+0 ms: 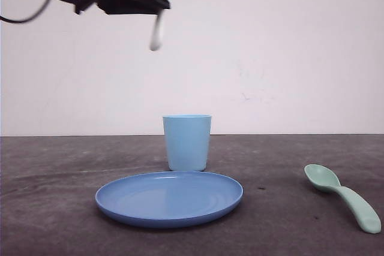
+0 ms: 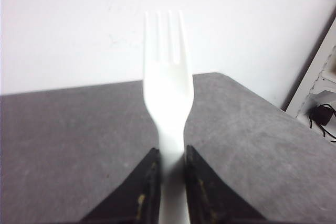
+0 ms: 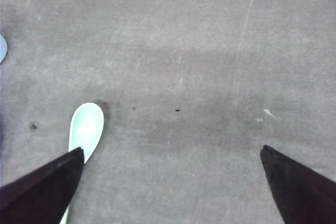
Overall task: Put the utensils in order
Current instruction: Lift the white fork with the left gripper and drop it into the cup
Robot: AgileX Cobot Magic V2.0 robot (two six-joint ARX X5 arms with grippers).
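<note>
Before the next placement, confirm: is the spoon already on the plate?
No. In the front view the mint-green spoon lies on the table, apart from and to the right of the blue plate.

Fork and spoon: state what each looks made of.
Fork: likely thin white plastic, smooth and slightly translucent, glowing where light passes through the tines. Spoon: probably mint-green plastic, matte, with a thick moulded handle and soft rounded edges.

Cup [image 1: 187,142] upright at frame center, plate [image 1: 169,198] touching or just in front of it, together blocking mid table. Spoon [image 1: 345,195] lying lower right. Bare table [image 1: 54,208] at lower left and between plate and spoon. Open air above cup.
</note>
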